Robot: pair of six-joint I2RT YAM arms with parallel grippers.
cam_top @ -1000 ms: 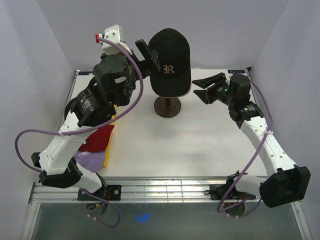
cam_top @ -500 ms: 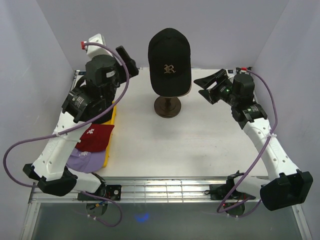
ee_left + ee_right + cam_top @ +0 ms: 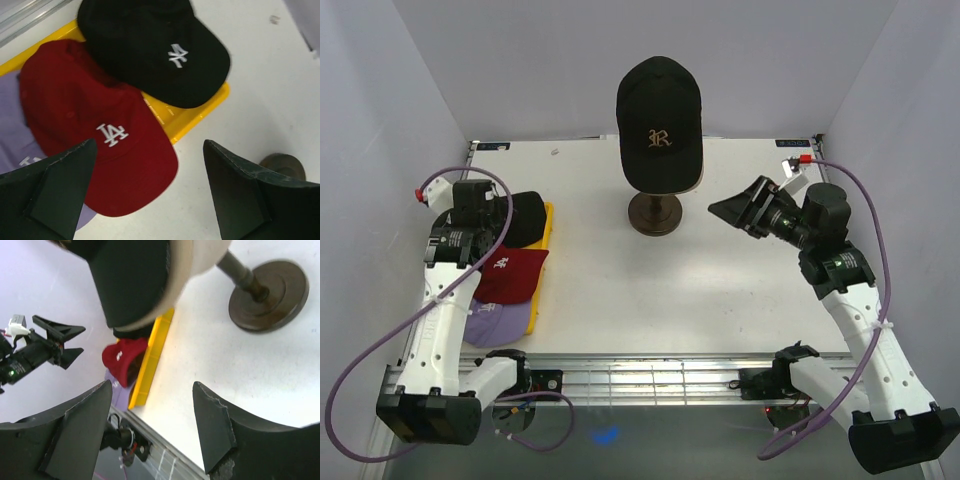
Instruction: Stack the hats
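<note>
– Four caps in shot: where does each one sit?

– A black cap with a pale emblem [image 3: 660, 110] crowns the mannequin head [image 3: 195, 260] on its round stand [image 3: 655, 213], toward the back of the desk [image 3: 620, 290]. The other three overlap on the yellow tray [image 3: 200, 117] at the left edge. A black cap with white lettering [image 3: 150, 50] lies farthest back, a red cap [image 3: 95, 135] spills over the tray's rim, and a lavender cap [image 3: 7, 120] is nearest the arm bases.

– And the arms?

– The left arm's fingers [image 3: 55, 195] hang spread wide and empty above the red cap's brim. The right arm's fingers [image 3: 215, 435] stand parted, gripping nothing, to the right of the stand and apart from it.

– What could spoil the next move?

– The overlap, most likely. The black cap's brim appears to rest on the red one, and the red on the lavender. A pinch on the red crown could drag a neighbour along or off the tray. Soft fabric may also fold in the grip instead of lifting cleanly. That would leave the cap lopsided when it reaches the head. Over on the right, the stand looks top-heavy, so a nudge from those fingers could rock or topple it.
</note>
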